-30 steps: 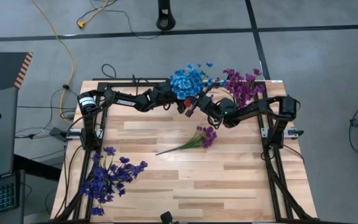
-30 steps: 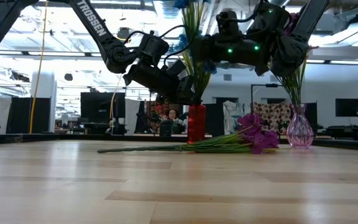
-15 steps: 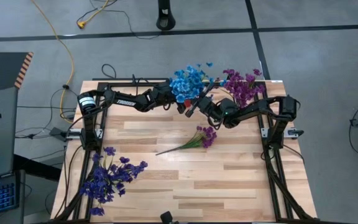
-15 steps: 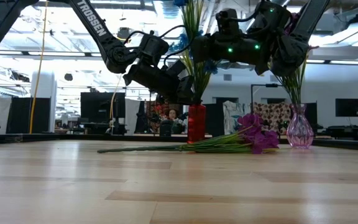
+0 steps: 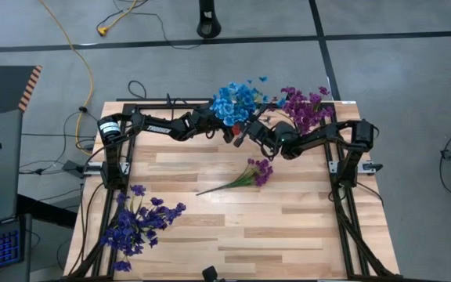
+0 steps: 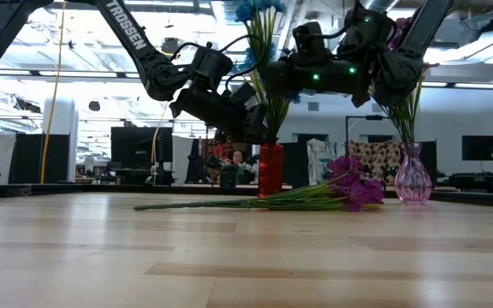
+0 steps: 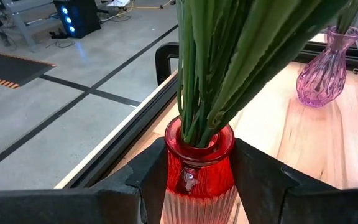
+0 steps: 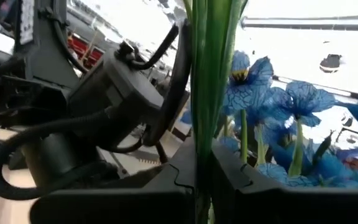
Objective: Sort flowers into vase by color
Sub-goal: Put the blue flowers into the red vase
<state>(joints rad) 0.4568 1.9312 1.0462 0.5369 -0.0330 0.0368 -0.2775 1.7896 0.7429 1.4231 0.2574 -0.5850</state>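
A red vase (image 6: 270, 169) stands at the table's far middle, holding green stems topped by blue flowers (image 5: 237, 102). My left gripper (image 7: 201, 186) is shut on the vase just below its neck. My right gripper (image 8: 204, 168) is above it, shut on some of the green stems (image 6: 264, 51). A clear pink vase (image 6: 412, 175) to the right holds magenta flowers (image 5: 304, 110). One magenta flower (image 5: 253, 172) lies flat on the table's middle. A heap of indigo flowers (image 5: 139, 223) lies at the near left. My left gripper holds the red vase's ribbed body (image 7: 194, 196) just under the neck, one finger on each side. It comes in nearly level from the table's left. The vase stands upright on the table. My right gripper pinches a thin bundle of green stems (image 8: 205, 124) between its two fingers, well below the blue blossoms. The fingers come from the table's right, slanting a little upward, and lie across the stems. The stems stand upright above the red vase's mouth (image 7: 201, 140).
The table's black frame rail (image 7: 135, 143) runs just beyond the red vase, with floor past it. The two arms meet closely over the far middle. Bare wood (image 5: 272, 227) lies toward the near right.
My right gripper has rolled a little about its own axis while shut on the green stems. The blue blossoms now show more fully at the top of the low view. My left gripper and the red vase have stayed put.
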